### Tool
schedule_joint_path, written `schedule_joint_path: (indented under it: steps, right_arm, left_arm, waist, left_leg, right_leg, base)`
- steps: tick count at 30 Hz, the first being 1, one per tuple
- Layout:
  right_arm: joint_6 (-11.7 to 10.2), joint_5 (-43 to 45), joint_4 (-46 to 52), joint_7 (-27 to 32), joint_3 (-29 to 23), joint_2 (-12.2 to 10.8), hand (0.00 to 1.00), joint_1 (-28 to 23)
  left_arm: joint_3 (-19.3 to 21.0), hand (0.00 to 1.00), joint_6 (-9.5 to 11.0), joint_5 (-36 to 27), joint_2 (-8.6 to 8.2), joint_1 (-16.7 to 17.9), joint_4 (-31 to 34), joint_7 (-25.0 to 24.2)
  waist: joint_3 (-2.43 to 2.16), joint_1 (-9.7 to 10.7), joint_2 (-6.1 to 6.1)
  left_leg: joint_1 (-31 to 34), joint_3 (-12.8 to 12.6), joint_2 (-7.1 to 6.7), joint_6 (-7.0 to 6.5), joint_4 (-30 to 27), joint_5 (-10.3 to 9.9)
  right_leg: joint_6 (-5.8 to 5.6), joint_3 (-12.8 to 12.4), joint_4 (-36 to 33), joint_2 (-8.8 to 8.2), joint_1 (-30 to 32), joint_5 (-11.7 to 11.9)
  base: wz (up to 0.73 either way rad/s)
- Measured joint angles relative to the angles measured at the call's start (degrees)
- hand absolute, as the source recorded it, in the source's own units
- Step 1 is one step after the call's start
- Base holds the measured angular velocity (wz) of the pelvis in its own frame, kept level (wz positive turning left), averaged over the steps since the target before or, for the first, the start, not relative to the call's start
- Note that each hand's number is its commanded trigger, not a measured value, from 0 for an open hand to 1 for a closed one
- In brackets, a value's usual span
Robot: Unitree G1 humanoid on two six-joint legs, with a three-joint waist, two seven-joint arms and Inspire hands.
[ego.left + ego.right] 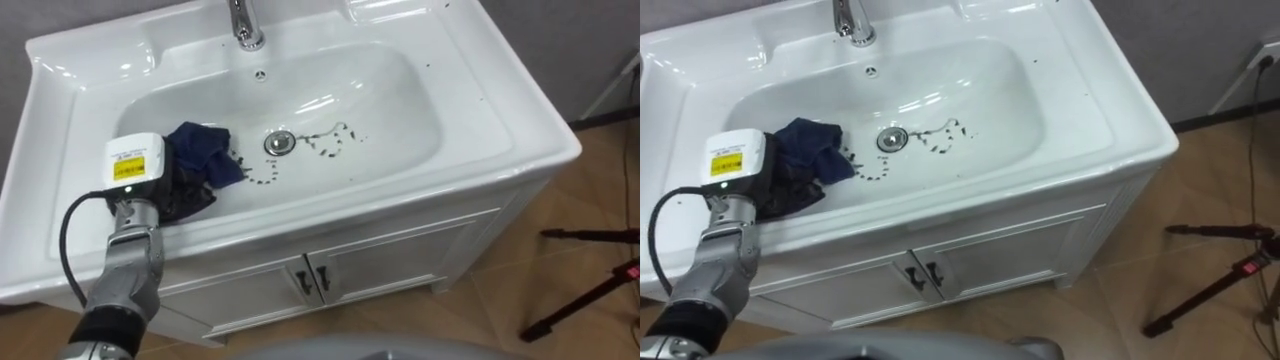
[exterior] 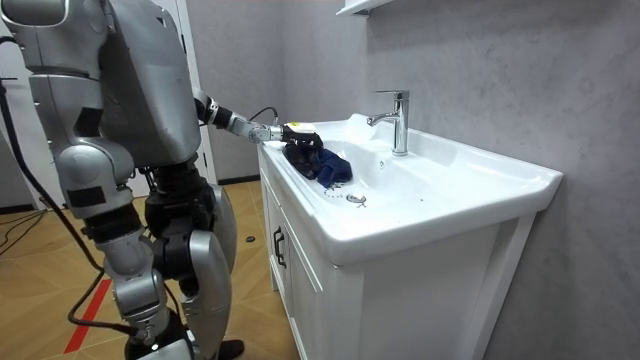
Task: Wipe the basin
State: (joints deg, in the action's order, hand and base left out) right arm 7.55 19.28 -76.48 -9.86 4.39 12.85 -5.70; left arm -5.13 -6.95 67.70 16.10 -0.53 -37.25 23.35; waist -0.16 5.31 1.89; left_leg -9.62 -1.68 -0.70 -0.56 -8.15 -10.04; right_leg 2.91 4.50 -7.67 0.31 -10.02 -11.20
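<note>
Nearest to the robot, the white vanity cabinet [image 1: 380, 260] stood with both its doors shut, so nothing could be said of what it held. The robot itself stood close against the cabinet's front in the room view, with its left arm reaching over the rim. Just beyond that rim, the left hand [image 1: 150, 180] rested low on the left slope of the white ceramic basin [image 1: 470, 150], pressed onto a crumpled dark blue cloth [image 1: 205, 150]. The dark fingers ran into the folds of the cloth, so I could not tell whether they lay flat on it or were curled round it. The cloth was bunched in the left part of the bowl, its far edge just beside the nearest of the dirt. Apart from the hand and cloth, the bowl held only that dirt, dark squiggly marks [image 1: 325, 135] that looped round the drain [image 1: 280, 142], some to its right and some at its near left. A few dark specks [image 1: 430, 65] also dotted the right-hand rim. By my reading the wiping was at an early stage. The marks at the drain lay unwiped, as did the whole right half of the bowl and the specks, and the cloth would have to sweep rightward across the drain to reach them. Farthest off, the chrome faucet [image 1: 245, 25] rose from the back ledge.
</note>
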Motion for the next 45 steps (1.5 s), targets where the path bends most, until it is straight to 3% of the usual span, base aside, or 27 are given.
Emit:
schedule_joint_path:
  steps: [5, 9, 14, 19, 24, 28, 30, 33, 38, 43, 45]
  right_arm:
    - [0.13, -5.43, -0.8, 0.63, 0.03, -0.31, 0.0, -0.1]
    - [0.09, -9.24, -0.87, 0.49, -0.21, -0.55, 0.0, -0.61]
    - [0.13, -12.0, -1.65, 0.43, -1.29, -0.98, 0.0, -1.19]
    - [0.46, -12.48, -1.67, 0.33, -1.3, -1.84, 0.0, -2.86]
    - [1.31, -12.27, -1.62, -0.27, -1.16, -1.94, 0.0, -2.85]
    - [1.36, -12.11, -1.62, -1.22, -1.2, -2.08, 0.0, -2.6]
    - [1.35, -12.03, -1.64, -1.82, -1.19, -2.13, 0.0, -2.56]
    - [1.35, -11.92, -1.59, -3.14, -1.3, -2.11, 0.0, -2.53]
    - [1.46, -10.19, -1.41, -5.25, -1.7, -1.96, 0.0, -2.4]
    - [2.27, -9.81, -0.89, -5.32, -1.57, -1.98, 0.0, -3.53]
    - [2.56, -9.78, -0.88, -5.28, -1.59, -1.88, 0.0, -3.81]
  left_arm:
    - [-1.79, 1.0, -2.03, 1.63, -0.45, -0.1, -0.76, 0.26]
    - [-2.63, 1.0, -2.3, 1.68, -0.59, -0.21, -1.01, -0.07]
    - [-3.28, 1.0, -4.03, 1.61, -1.4, -0.13, -1.63, -0.6]
    - [-3.28, 1.0, -4.25, 1.27, -3.37, -2.02, -3.16, -1.79]
    - [-6.58, 1.0, -4.68, -4.45, -4.89, -2.8, -1.55, -4.49]
    - [-8.77, 1.0, -4.66, -5.09, -6.0, -3.55, 0.02, -6.17]
    - [-9.98, 1.0, -4.64, -5.33, -6.51, -4.94, 0.12, -7.3]
    - [-11.61, 1.0, -4.43, -6.37, -6.74, -7.08, 0.11, -8.36]
    - [-12.24, 1.0, -4.46, -6.33, -7.57, -9.33, 0.1, -8.98]
    - [-15.03, 1.0, -5.33, -6.43, -7.67, -10.68, 0.21, -9.38]
    - [-15.6, 1.0, -5.81, -6.99, -7.8, -11.37, 0.11, -10.13]
  waist:
    - [-0.04, 0.98, -0.15]
    - [0.03, 1.79, 0.0]
    - [0.16, 4.01, 0.34]
    - [0.19, 4.45, 0.4]
    - [0.17, 7.13, 0.24]
    - [0.21, 8.23, 0.15]
    - [0.5, 9.58, -0.33]
    - [1.12, 10.99, -1.31]
    - [1.14, 12.28, -1.46]
    - [1.09, 13.47, -1.36]
    - [1.07, 13.86, -1.29]
  left_leg:
    - [-0.52, -0.55, 0.03, 0.0, 0.6, 0.0]
    - [-0.55, -0.87, -0.02, 0.0, 0.6, 0.0]
    - [-0.88, -1.29, -0.03, 0.0, 0.76, 0.0]
    - [-0.95, -1.83, 0.08, -0.02, 0.89, -0.01]
    - [-1.03, -4.16, 0.57, -0.42, 1.56, -0.23]
    - [-0.85, -4.73, 0.58, -0.66, 1.55, -0.39]
    - [-0.85, -4.78, 0.53, -0.71, 1.54, -0.41]
    - [-0.77, -5.31, 0.64, -0.72, 1.75, -0.43]
    - [0.78, -7.49, 1.19, -0.73, 1.81, -0.47]
    - [0.95, -7.78, 0.95, -0.74, 1.71, -0.49]
    - [0.78, -9.3, 1.08, -0.74, 1.71, -0.54]
  right_leg:
    - [-0.07, -0.59, -0.02, 0.06, -0.1, -0.02]
    - [-0.27, -1.07, -0.04, 0.04, -0.02, 0.05]
    - [-0.56, -1.19, -0.16, -0.03, -0.3, 0.19]
    - [-0.77, -1.39, -0.34, 0.0, -0.15, 0.35]
    - [-1.14, -1.71, -0.69, -0.1, 0.1, 0.62]
    - [-1.34, -2.76, -1.05, -0.02, 0.9, 0.78]
    - [-1.38, -2.81, -1.02, -0.07, 0.92, 0.8]
    - [-1.38, -3.04, -0.99, 0.05, 1.1, 0.81]
    - [-1.23, -5.59, -0.99, 0.72, 3.13, 1.65]
    - [-1.31, -6.37, -0.89, 0.57, 3.39, 1.6]
    - [-1.32, -6.65, -0.8, 0.58, 3.65, 1.59]
  base:
    - [-0.05]
    - [-0.02]
    - [0.0]
    - [0.0]
    - [-0.02]
    - [-0.15]
    - [0.0]
    - [-0.03]
    - [-0.25]
    - [-0.06]
    - [0.0]
